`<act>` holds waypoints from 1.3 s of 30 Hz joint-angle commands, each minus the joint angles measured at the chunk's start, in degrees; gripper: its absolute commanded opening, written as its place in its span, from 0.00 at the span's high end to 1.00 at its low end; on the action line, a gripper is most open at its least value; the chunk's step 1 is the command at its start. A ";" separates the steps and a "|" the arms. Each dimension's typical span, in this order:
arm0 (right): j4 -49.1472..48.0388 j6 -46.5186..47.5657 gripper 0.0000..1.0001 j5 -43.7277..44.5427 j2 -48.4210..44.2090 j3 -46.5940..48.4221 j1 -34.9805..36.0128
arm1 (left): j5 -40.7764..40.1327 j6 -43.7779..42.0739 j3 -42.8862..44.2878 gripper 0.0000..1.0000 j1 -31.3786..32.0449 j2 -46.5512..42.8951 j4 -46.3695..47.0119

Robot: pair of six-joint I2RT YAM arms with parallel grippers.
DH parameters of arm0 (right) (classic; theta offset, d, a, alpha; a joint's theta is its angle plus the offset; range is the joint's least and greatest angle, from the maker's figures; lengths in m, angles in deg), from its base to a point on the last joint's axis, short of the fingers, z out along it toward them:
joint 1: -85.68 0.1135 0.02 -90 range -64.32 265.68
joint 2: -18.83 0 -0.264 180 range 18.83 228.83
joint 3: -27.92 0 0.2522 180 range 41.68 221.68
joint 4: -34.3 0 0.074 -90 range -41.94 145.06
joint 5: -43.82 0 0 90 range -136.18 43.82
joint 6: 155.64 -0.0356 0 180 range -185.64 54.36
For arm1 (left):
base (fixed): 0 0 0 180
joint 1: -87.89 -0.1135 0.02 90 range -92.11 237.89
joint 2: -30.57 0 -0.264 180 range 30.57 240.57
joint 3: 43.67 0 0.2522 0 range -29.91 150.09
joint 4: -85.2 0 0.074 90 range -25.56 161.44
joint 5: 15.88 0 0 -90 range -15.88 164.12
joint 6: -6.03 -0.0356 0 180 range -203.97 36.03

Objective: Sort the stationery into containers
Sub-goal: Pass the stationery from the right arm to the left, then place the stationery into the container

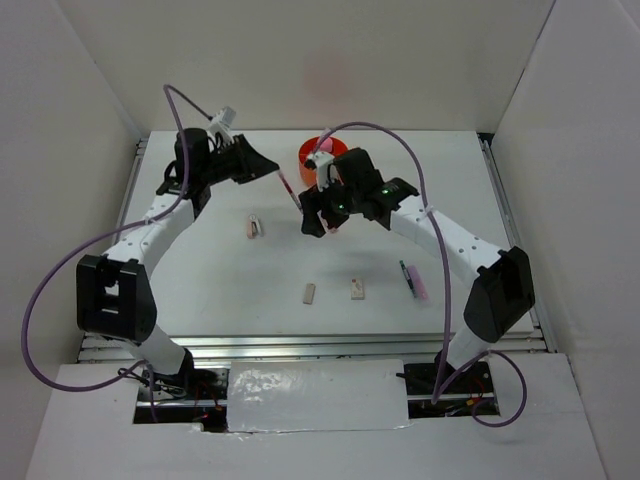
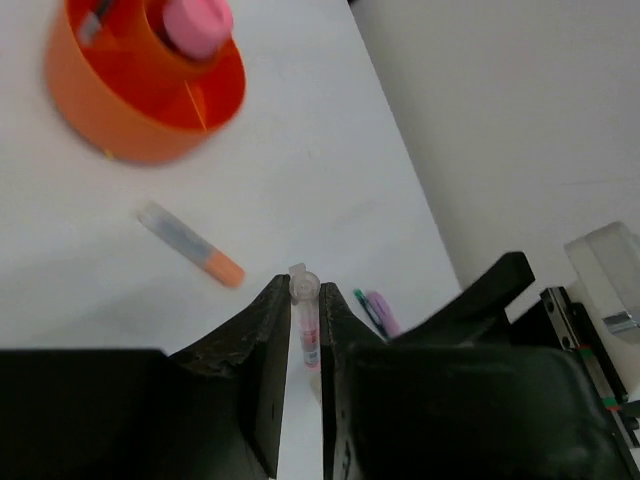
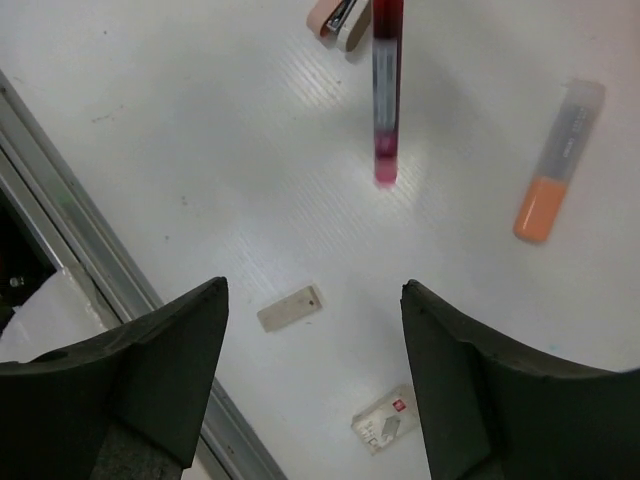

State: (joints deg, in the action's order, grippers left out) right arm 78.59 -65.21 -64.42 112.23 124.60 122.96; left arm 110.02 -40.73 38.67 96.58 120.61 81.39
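One pen (image 2: 307, 325) between left fingers (image 2: 262, 350); one marker (image 2: 190, 243), one tub (image 2: 120, 110).

**A:** Is there any writing that can be read?

**B:** None. There are a few printed marks, all too small or blurred.

**A:** Where are they?

**B:** The white eraser (image 3: 385, 425) carries a small red square mark with lines of dark print beside it. No letter can be made out.

**A:** And the marker?

**B:** The marker (image 3: 558, 160) has grey lettering along its clear end. It's blurred and can't be read.

**A:** Anything on the pen?

**B:** In the left wrist view, the pen (image 2: 306, 325) shows tiny red marks on its clear barrel. I cannot tell whether they are letters or numbers.
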 commanded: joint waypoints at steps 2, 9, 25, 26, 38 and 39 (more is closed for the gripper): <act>-1.61 -2.97 0.23 -2.06 -5.51 -0.03 -4.92 | -9.24 -20.02 13.67 1.00 0.19 2.06 -9.42; -1.61 -2.36 0.23 -1.54 -8.68 -4.25 -13.01 | -17.35 -33.12 23.79 1.00 1.59 8.74 -1.54; -3.19 -3.33 0.25 -4.08 -12.02 -11.89 -24.36 | -14.72 -37.26 35.49 1.00 5.28 28.96 19.66; -3.19 -3.33 0.25 -4.17 -11.93 -11.99 -24.53 | -14.63 -37.53 35.49 1.00 5.29 29.23 19.66; -3.10 -3.06 0.26 -4.96 -10.61 -12.16 -25.67 | -14.37 -39.73 36.10 0.96 6.69 33.00 20.89; -2.93 -3.06 0.26 -4.96 -10.44 -12.08 -25.76 | -14.54 -39.90 36.28 0.95 6.78 33.27 20.98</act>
State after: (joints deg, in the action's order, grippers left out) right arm 77.67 -67.97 -68.57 103.03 112.49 97.67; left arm 94.85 -78.21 72.75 102.83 152.29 97.68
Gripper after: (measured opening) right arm 0.742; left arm 0.262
